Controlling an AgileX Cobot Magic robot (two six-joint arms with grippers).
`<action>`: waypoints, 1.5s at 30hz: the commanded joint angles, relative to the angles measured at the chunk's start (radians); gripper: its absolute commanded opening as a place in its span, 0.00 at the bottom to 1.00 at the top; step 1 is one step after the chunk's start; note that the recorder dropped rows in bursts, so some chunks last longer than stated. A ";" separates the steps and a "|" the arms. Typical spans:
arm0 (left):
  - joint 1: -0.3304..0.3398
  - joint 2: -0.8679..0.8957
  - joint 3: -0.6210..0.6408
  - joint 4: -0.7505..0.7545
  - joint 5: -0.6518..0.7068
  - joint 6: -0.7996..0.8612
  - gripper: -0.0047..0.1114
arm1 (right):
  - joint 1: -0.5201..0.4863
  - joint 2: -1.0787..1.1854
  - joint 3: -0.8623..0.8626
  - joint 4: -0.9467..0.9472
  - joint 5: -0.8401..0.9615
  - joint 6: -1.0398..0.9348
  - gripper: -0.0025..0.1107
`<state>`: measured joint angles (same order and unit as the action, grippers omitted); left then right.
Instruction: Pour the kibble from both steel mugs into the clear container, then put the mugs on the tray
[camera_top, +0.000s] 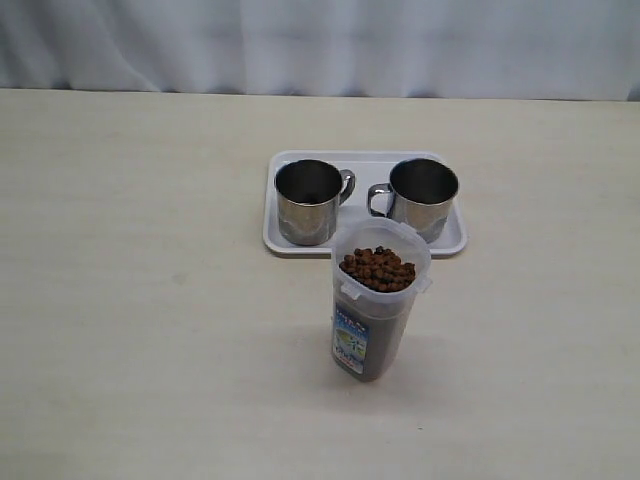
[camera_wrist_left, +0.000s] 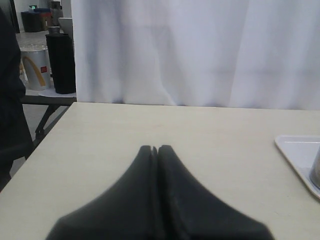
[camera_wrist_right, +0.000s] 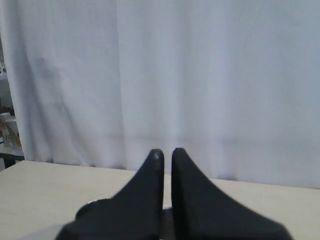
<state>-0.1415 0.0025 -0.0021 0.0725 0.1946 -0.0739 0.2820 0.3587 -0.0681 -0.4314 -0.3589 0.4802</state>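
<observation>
Two steel mugs stand upright on the white tray, the left mug and the right mug, with handles turned toward each other. Both look empty. In front of the tray stands the clear container, filled partway with kibble. Neither arm shows in the exterior view. My left gripper is shut over bare table, with a corner of the tray and a mug's edge off to one side. My right gripper is shut with nothing in it, and a mug's rim peeks from behind its fingers.
A white curtain hangs behind the light wooden table. Past the table's edge in the left wrist view, a black canister and a paper cup sit on another surface.
</observation>
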 joint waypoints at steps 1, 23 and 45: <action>0.001 -0.003 0.002 0.003 -0.014 -0.001 0.04 | 0.000 -0.063 0.005 0.006 -0.002 0.006 0.06; 0.001 -0.003 0.002 0.007 -0.014 -0.001 0.04 | -0.143 -0.359 0.019 -0.019 0.523 0.052 0.06; 0.001 -0.003 0.002 0.005 -0.021 -0.001 0.04 | -0.143 -0.359 0.068 0.364 0.576 -0.362 0.06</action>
<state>-0.1415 0.0025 -0.0021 0.0725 0.1946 -0.0739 0.1433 0.0043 -0.0043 -0.0713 0.2152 0.1230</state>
